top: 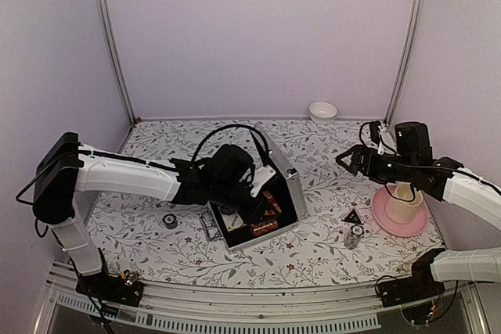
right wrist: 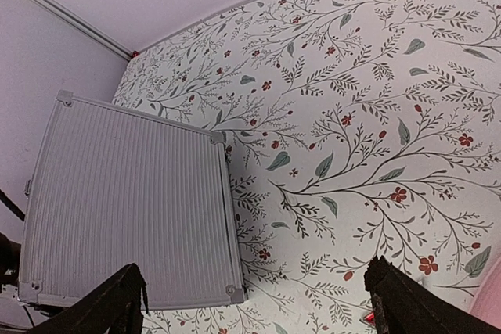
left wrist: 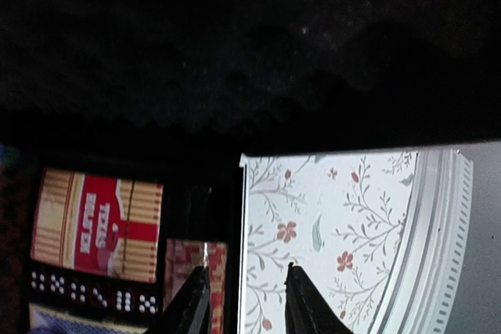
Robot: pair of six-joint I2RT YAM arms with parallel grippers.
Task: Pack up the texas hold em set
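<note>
Briefcase open, mid-desk; red deck already inside. Black button outside, left of briefcase; two small items outside, right of it. Lid not shut. Left claw jaws narrow at briefcase rim, grip undeterminable. Right claw spread wide, empty, right of briefcase.

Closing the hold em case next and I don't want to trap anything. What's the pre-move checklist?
1. Briefcase open, lid up: ok.
2. Red deck seated inside the case: ok.
3. Left gripper grip: cannot tell. Its fingers straddle the case wall, but contact is unclear.
4. Right gripper clear of the case: ok. It is open, empty and off to the right.
5. Everything packed: not ok. A small dark round piece lies on the table left of the case.
</note>
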